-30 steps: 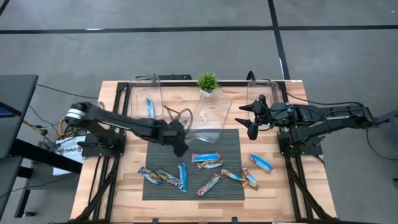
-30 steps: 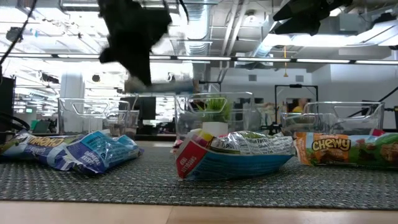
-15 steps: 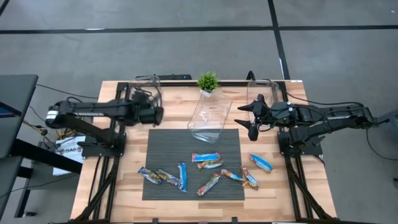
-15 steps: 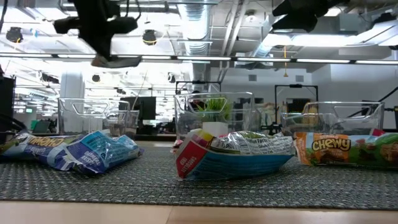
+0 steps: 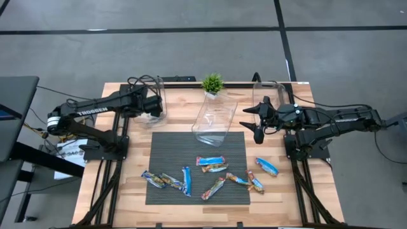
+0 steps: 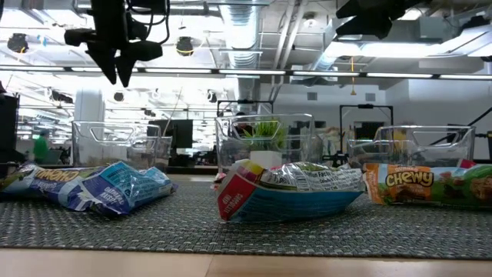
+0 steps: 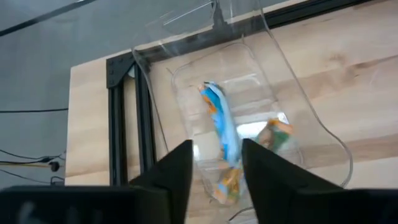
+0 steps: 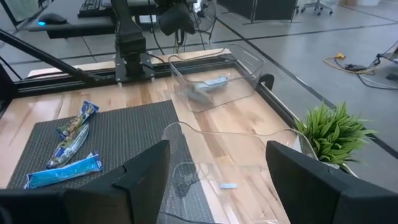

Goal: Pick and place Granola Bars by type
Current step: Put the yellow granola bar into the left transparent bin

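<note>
Where wrappers face forward, "CHEWY" bar [image 6: 424, 185].

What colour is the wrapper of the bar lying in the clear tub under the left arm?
Bright blue, with some orange at one end. The bar in the tub shows best in the left wrist view.

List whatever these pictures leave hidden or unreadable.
1. High view: the inside of the left tub is hidden under the left gripper.
2. Left wrist view: the bars in that tub are blurred, so their count and types are uncertain.
3. Low view: the right gripper is cut off by the top edge, so only part of it shows there.
4. Low view: the floor of the right tub is hidden behind the Chewy bar.
</note>
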